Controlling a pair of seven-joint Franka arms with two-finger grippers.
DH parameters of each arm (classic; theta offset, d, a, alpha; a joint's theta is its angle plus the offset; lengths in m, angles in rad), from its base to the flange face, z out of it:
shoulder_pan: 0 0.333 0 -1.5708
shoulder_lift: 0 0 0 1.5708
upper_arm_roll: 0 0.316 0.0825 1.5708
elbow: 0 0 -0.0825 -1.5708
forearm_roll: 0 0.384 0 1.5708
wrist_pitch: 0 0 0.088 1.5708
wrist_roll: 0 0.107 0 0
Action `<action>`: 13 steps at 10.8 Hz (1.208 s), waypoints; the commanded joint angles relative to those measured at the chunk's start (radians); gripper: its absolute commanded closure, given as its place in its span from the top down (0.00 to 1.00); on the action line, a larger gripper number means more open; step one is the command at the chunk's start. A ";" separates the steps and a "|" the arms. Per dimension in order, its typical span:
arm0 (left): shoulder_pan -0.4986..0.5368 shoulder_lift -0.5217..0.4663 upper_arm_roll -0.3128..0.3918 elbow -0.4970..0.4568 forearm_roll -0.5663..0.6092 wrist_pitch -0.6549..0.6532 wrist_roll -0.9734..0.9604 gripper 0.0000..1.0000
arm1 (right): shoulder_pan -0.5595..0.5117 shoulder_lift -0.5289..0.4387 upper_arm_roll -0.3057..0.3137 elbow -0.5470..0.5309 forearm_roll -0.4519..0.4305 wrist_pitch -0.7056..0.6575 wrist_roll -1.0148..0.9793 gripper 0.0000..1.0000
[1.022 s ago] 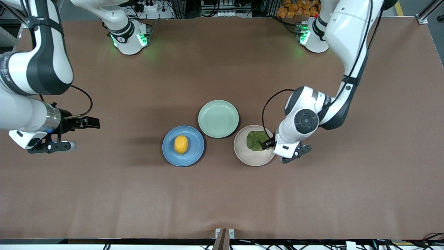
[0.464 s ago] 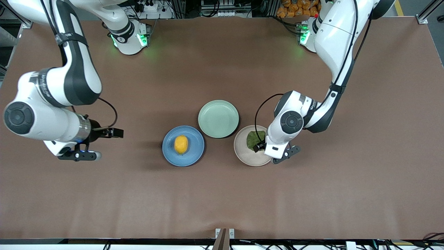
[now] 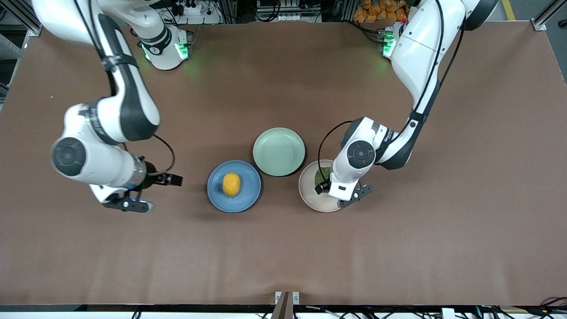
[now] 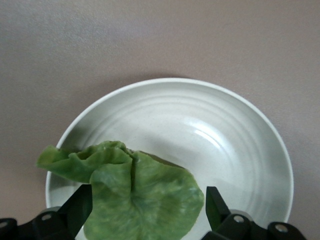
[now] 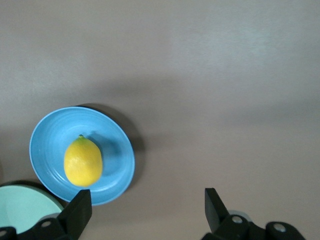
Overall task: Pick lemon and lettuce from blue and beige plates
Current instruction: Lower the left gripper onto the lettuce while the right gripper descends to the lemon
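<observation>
Here the brown table (image 3: 283, 257) carries three plates mid-table; the lemon (image 3: 231, 184) lies on the blue plate (image 3: 252, 195), long axis running toward the robots' edge. The lettuce (image 4: 135, 192) lies on the beige plate (image 4: 225, 135), largely hidden in the front view by the left tool (image 4: 145, 210), released, directly over it. The right tool (image 5: 145, 212), also released, hangs over bare table toward the right arm's end.

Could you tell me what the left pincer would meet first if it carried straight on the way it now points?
Most likely the lettuce: the open left pincer hangs over the beige plate, fingers either side of the leaf; height is unclear.
</observation>
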 commanded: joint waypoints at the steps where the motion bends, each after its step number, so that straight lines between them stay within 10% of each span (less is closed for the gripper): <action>1: -0.011 0.022 0.011 0.021 0.044 0.004 -0.040 1.00 | 0.041 0.043 -0.005 0.004 0.020 0.065 0.074 1.00; 7: -0.035 0.045 0.025 0.023 0.071 0.004 -0.040 1.00 | 0.134 0.091 -0.005 -0.099 0.040 0.298 0.188 1.00; 11: -0.073 0.051 0.065 0.023 0.073 0.005 -0.100 0.00 | 0.179 0.131 -0.005 -0.110 0.040 0.381 0.234 1.00; 13: -0.078 0.048 0.065 0.023 0.074 0.005 -0.100 0.00 | 0.191 0.138 -0.006 -0.110 0.040 0.387 0.240 1.00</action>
